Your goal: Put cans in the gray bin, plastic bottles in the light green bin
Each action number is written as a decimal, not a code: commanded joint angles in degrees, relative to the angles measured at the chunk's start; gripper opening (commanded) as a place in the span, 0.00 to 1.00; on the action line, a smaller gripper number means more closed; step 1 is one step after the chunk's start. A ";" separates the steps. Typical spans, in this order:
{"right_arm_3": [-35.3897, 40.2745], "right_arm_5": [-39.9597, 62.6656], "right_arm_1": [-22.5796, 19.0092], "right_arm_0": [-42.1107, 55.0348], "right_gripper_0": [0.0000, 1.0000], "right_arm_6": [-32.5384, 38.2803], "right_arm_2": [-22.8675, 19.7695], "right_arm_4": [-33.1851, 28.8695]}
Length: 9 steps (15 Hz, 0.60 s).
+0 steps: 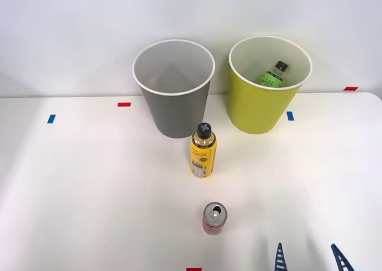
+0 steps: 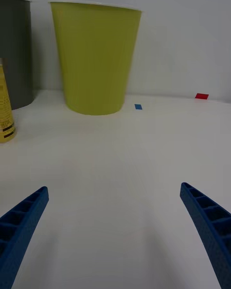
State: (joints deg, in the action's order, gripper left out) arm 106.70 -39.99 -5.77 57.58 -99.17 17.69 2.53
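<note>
**Right now: one bottle binned, a can and a bottle out on the tabletop**

Well, the white tabletop (image 1: 89, 181) carries two bins along its far edge. The gray bin (image 1: 173, 95) stands near the middle of that edge, and the light green bin (image 1: 265, 92) stands just beside it, toward the far right corner. A green bottle (image 1: 273, 74) with a black cap leans inside the light green bin.

The yellow bottle (image 1: 203, 151) stands upright just in front of the gray bin, near the tabletop's middle. The short red can (image 1: 214, 218) stands upright nearer the front edge, apart from the bottle.

The right pincer (image 1: 310, 260) hangs at the front edge toward the right corner, its blue ribbed fingers (image 2: 24, 221) spread wide and holding nothing.

Small red and blue tape marks (image 1: 123, 104) dot the tabletop.
</note>
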 commanded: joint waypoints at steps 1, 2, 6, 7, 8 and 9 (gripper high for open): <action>0.00 0.09 -0.30 -0.01 0.94 -0.32 -0.47 0.02; 0.00 0.00 -0.56 -0.01 0.94 -0.41 -0.64 0.02; 0.00 0.00 -1.97 -0.28 0.94 -0.58 -1.08 -0.51; 0.00 0.00 -1.97 -0.28 0.94 -0.58 -1.08 -0.51; 0.00 0.00 -1.97 -0.28 0.94 -0.58 -1.08 -0.51; 0.00 0.00 -1.97 -0.28 0.94 -0.58 -1.08 -0.51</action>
State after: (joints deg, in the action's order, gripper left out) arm 106.70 -39.99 -7.72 57.32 -99.75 16.63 2.03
